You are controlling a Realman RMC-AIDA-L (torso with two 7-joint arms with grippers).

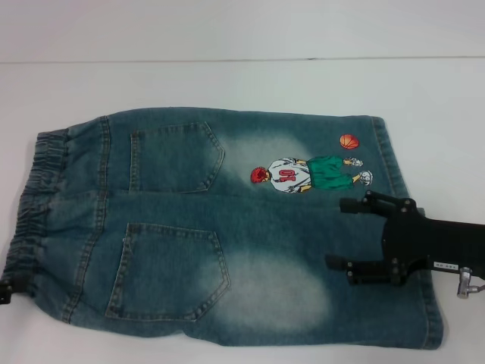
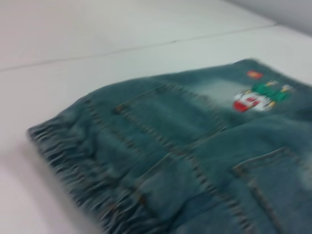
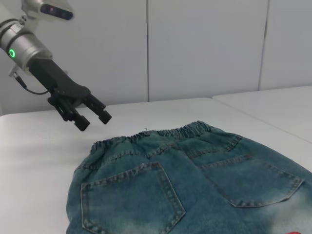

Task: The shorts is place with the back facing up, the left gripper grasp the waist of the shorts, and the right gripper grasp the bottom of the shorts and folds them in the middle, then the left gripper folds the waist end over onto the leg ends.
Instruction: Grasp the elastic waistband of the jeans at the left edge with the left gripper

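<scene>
Shorts lie flat on the desk, pockets up. Our right hand sits wide over the leg hems; left hand, also wide and empty, hovers off the waistband. Risk: pinching only the top denim layer, so the fold skews.

The head camera looks steeply down from above at the white tabletop, taking in the whole spread of the denim shorts, waistband at its left. The left wrist camera sits low and very near the waistband, looking across the cloth toward the cartoon patch. The right wrist camera looks from the leg end along the shorts toward the wall. All three views share the two back pockets.
</scene>
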